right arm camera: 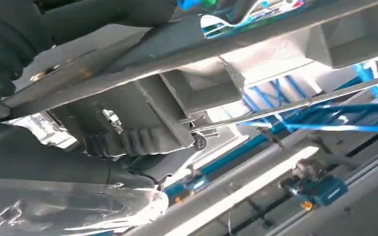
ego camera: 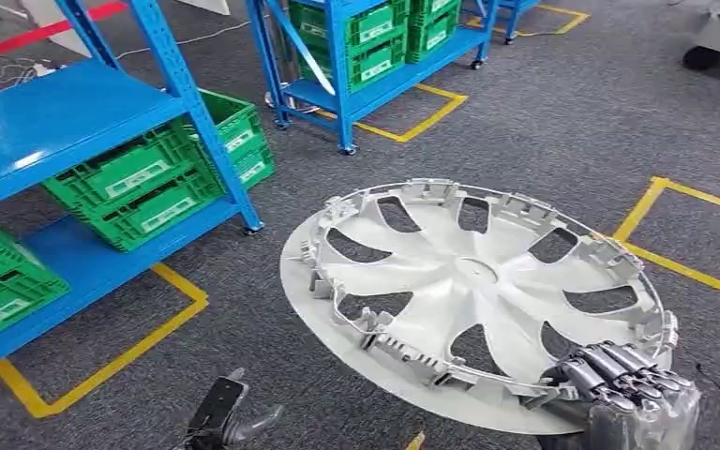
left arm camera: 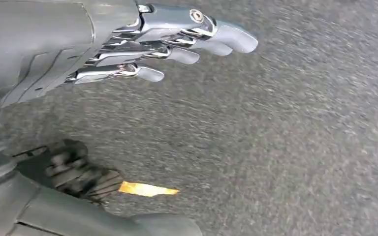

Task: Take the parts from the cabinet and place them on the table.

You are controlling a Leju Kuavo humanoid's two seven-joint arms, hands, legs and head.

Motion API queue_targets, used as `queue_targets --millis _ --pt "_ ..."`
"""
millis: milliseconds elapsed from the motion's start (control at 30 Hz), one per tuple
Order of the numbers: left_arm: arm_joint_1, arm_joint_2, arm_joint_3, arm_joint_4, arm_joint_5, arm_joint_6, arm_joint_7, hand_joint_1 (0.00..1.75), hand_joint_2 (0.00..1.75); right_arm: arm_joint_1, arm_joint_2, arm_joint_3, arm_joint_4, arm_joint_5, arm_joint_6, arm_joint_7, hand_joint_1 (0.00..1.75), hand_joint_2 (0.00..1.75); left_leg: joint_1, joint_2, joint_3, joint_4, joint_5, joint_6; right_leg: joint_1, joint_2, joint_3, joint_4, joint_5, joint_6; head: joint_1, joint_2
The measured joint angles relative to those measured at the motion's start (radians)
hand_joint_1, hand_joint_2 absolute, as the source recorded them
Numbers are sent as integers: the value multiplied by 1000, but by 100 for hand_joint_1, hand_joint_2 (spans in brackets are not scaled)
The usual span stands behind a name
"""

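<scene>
Silver wheel cover [ego camera: 473, 281] held face-down over grey carpet floor [ego camera: 525, 122], inner clips up, tilted. Right hand [ego camera: 619, 375] grips its near rim, fingers curled over the edge. Left hand [left arm camera: 167, 44] hangs low over the carpet, fingers apart, holding nothing. Blue shelf racks [ego camera: 75, 122] with green crates [ego camera: 141, 183] stand to the left, yellow floor tape [ego camera: 103, 366] beside them.

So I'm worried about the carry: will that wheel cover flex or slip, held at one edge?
The wheel cover looks thin and cut-out, so probably light and slightly flexible. The right robot hand grips only its rim, so it may sag or twist.
</scene>
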Motion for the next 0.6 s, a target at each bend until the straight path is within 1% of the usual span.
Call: queue_targets --millis 33,67,100,133,167,200,233,267,300,333,367,400,433,467,500,533,567,600 --pt "0 10 2 0 9 0 -3 0 175 -9 0 4 2 0 0 5 175 175 -2 -47 17 -40 2 20 2 10 -5 2 3 4 3 0" --pt "2 10 3 0 10 0 -8 0 175 -20 0 10 4 1 0 8 175 175 2 -42 19 -53 6 17 -3 22 -10 4 7 8 0 0" --pt "2 12 3 0 10 0 -10 0 175 -24 0 13 4 1 0 9 175 175 -4 -32 20 -56 3 19 -6 34 -19 5 10 14 -5 0" --pt "1 14 4 0 9 0 -11 0 175 -23 0 14 4 1 0 10 175 175 -4 -22 21 -64 0 23 -8 43 -25 4 15 21 -6 0" --pt "0 14 5 0 9 0 -11 0 175 -23 0 14 3 1 0 10 175 175 -3 -12 21 -76 4 19 -7 52 -31 3 20 29 -4 0" --pt "-1 12 5 0 8 0 -12 0 175 -20 0 14 2 1 0 11 175 175 9 7 25 -94 15 4 -6 24 -46 15 11 26 -4 0" --pt "1 11 5 0 8 1 -12 0 175 -20 0 14 1 0 0 14 175 175 8 13 24 -97 17 6 -2 -30 -62 47 -20 34 0 0" --pt "5 11 5 0 7 1 -12 0 175 -25 0 14 1 0 0 15 175 175 7 29 23 -97 17 6 -5 -61 -92 115 -63 43 7 0" --pt "10 13 5 0 7 1 -12 0 175 -29 -1 14 1 0 0 16 175 175 6 45 23 -97 18 5 -10 -74 -129 200 -102 50 6 0" --pt "13 15 6 0 7 3 -12 0 175 -28 -1 14 1 0 0 19 175 175 6 62 21 -96 18 5 -14 -80 -161 272 -131 57 7 0" --pt "14 17 6 0 7 3 -12 0 175 -27 -1 14 1 0 0 20 175 175 6 76 20 -96 18 5 -19 -83 -178 313 -139 63 8 0" --pt "14 17 7 0 7 3 -12 0 175 -27 -1 14 1 0 0 20 175 175 7 92 20 -96 18 3 -24 -86 -169 304 -124 68 8 0" --pt "13 16 7 0 7 3 -12 0 175 -27 -2 14 1 0 0 20 175 175 7 106 20 -95 16 0 -28 -92 -136 249 -92 72 8 0" --pt "13 16 7 0 7 3 -12 0 175 -26 -2 14 1 0 0 20 175 175 9 119 21 -94 14 -4 -31 -105 -81 157 -52 74 8 0" --pt "13 16 7 0 7 3 -12 0 175 -27 -2 14 1 0 0 20 175 175 10 130 24 -91 11 -11 -32 -139 -21 57 -18 77 9 0" --pt "12 17 7 0 7 3 -12 0 175 -30 -2 14 1 0 0 20 175 175 3 138 24 -87 6 -19 -23 -185 5 7 -34 77 11 0" --pt "12 18 7 0 7 3 -12 0 175 -28 -2 15 0 1 0 20 175 175 1 146 24 -79 3 -26 -24 -163 13 4 -23 57 12 0" --pt "11 19 7 0 7 3 -12 0 175 -27 -2 14 0 0 0 20 175 175 0 152 24 -80 5 -28 -23 -154 9 7 -23 48 9 0"
